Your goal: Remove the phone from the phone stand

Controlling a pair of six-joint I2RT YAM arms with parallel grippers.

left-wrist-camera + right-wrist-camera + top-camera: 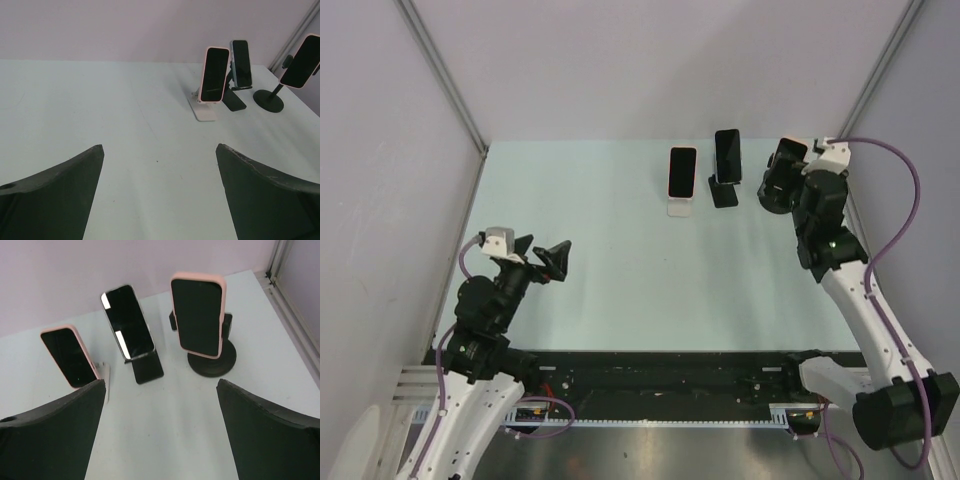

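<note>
— Left wrist view first: our left pincer (159,147) is hanging spread wide near our own edge of the bench (75,100), gripping nothing, and all the phones are standing well away from it.

— Agreed, we are leaving that arm out. Further out, the right pincer (160,385) is also gaping, empty, and facing three stands toward the far side of the bench.

— Which phone are we taking? The task is not saying.

— We are judging it to be the rightmost phone (197,315), the pink-cased one leaning back in the round black stand (220,362); it is sitting nearest that pincer. Beside it the middle phone (127,322) is resting on a black wedge stand (147,370), and the leftmost phone (67,357), also pink-cased, is leaning on a white stand (204,112).

— How are we expecting it to handle?

— Stiff, flat, fairly light, we are guessing, with a glass face that is likely slippery and fragile. The case is probably offering better friction, so we are aiming to pinch across the two long edges, around the upper half, clear of the cradle.

— And the risk?

— The stand is looking light too; if the cradle is clamping, we may be dragging stand and phone together, or tipping it toward the middle one. We are favouring a lift upward along the phone's tilt, not a pull toward us.
</note>
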